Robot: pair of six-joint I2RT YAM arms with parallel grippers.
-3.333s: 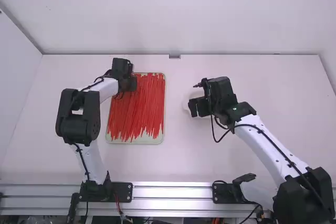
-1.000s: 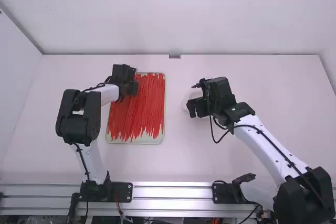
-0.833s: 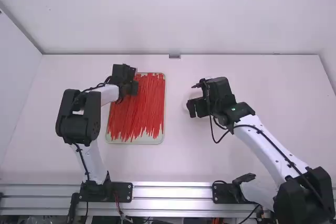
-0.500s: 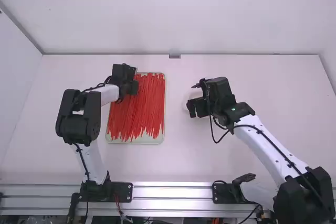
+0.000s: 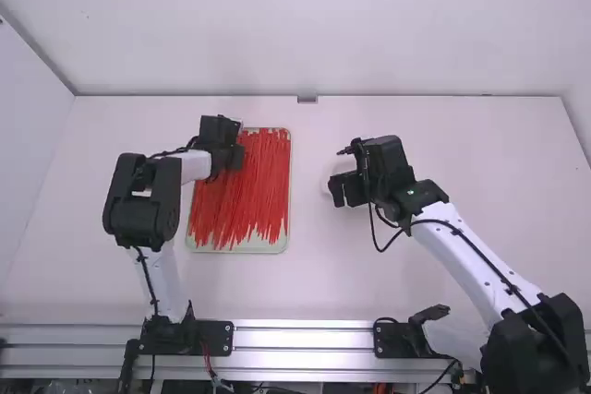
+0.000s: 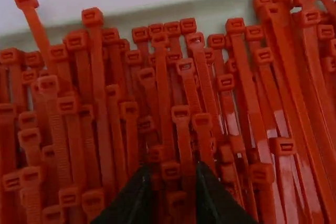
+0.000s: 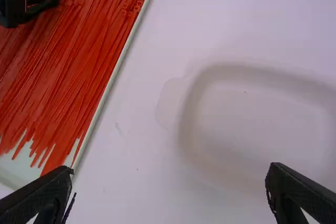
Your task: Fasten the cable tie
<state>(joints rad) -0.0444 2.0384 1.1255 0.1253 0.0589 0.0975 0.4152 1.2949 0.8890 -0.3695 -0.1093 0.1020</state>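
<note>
A dense pile of red cable ties lies on a pale tray left of the table's middle. My left gripper is down at the far left corner of the pile, among the tie heads. Its black fingertips stand a small gap apart, open, pressed into the pile with a couple of ties running between them. My right gripper hovers right of the tray, wide open and holding nothing, over a shallow white dish.
The white dish sits just right of the tray, mostly under the right gripper. The tray's long edge runs beside it with a strip of bare table between. Bare white table extends to the right and toward the front.
The left gripper has slid a little nearer along the tie heads and the left arm has shifted slightly right. The right arm has stayed still.
</note>
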